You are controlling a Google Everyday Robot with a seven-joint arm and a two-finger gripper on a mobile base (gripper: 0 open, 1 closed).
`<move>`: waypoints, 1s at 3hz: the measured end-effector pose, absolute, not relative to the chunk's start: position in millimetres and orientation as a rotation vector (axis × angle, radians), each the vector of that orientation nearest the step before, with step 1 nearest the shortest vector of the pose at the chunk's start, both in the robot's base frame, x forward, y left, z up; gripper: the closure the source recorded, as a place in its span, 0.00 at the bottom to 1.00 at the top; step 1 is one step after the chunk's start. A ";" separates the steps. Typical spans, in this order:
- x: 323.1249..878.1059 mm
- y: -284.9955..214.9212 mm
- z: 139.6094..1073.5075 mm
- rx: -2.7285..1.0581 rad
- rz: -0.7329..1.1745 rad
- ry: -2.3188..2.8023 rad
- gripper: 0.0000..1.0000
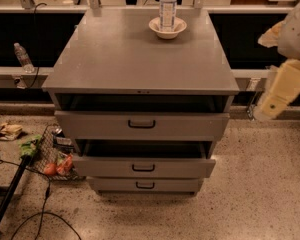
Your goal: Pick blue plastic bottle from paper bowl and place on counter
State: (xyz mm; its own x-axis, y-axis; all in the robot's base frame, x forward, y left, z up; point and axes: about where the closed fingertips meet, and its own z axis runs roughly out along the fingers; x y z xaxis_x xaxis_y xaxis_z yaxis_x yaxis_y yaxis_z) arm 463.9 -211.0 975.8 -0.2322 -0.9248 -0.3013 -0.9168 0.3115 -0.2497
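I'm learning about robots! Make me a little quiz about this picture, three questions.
1. True or false: the blue plastic bottle lies flat on the counter.
2. Fill in: the bottle stands ____ in the paper bowl.
3. Where is the gripper?
A) around the bottle
B) off the counter's right side, apart from the bottle
C) inside the bowl

Key: 1 false; 2 upright; 3 B.

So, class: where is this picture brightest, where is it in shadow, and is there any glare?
Camera view: the counter top is evenly lit, without harsh glare; the open drawers hold deep shadow; the blue plastic bottle, upright in the paper bowl, catches light; the gripper, right of the counter at the edge, looks bright.
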 end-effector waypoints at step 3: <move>693.4 -191.8 954.2 -0.982 0.364 1.863 0.00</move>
State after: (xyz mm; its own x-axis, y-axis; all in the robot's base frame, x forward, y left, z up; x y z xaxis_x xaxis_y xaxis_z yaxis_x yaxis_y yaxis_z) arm 693.4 -191.8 954.2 -0.2125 -0.4716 -0.8559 -0.7591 0.6312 -0.1594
